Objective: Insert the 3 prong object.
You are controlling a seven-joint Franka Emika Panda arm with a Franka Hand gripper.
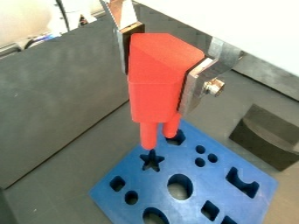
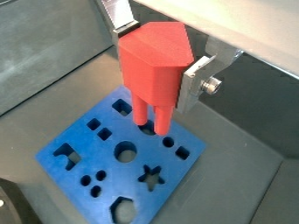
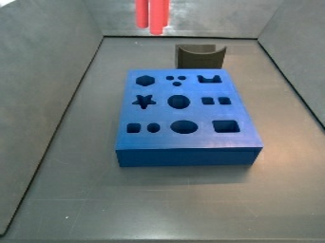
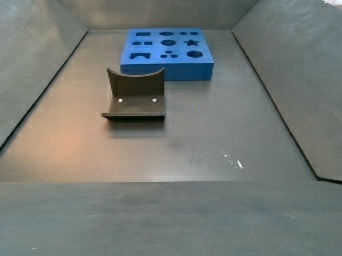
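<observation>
My gripper [image 1: 160, 74] is shut on the 3 prong object [image 1: 158, 74], a red piece with a blocky top and narrow prongs hanging down. Both wrist views show it clamped between the silver fingers [image 2: 197, 80], also as the red piece [image 2: 152, 70]. Its prongs [image 2: 152, 118] hang above the blue board [image 2: 176, 184], over the part near the star hole [image 1: 149, 160]. In a side view only the prongs [image 3: 152, 14] show at the upper edge, well above the board [image 3: 191, 157]; the gripper is out of frame there.
A dark grey curved block [image 3: 197, 52] stands on the floor beside the blue board; it shows in a wrist view [image 1: 267, 136] and a side view [image 4: 134, 95]. The board [image 4: 167, 70] has several shaped holes. Grey walls enclose the floor.
</observation>
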